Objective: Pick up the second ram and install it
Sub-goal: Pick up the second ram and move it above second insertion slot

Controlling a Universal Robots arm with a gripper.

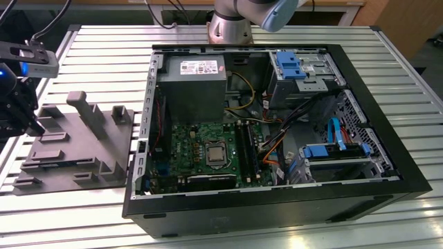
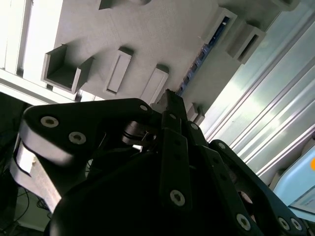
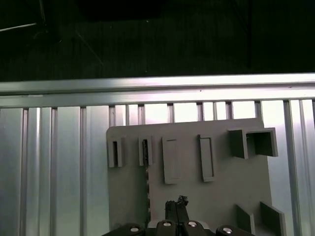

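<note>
Black two-finger tool [image 3: 176,205]: fingers together, gripping nothing, above the grey slotted plastic holder plate [image 3: 216,191]. The second ram [image 3: 147,191], a thin dark blue-green memory stick, stands on edge in this plate, just beside the tool. The open black computer case [image 1: 277,129] sits well apart.

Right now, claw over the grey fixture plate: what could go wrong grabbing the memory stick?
1. The thin dark blue-green memory stick stands on edge in the grey plastic fixture plate. The black claw sits to one side of it and looks shut, so descending could strike stick or plate.
2. Orange cables crowd the long black motherboard slots and may snag at insertion.
</note>
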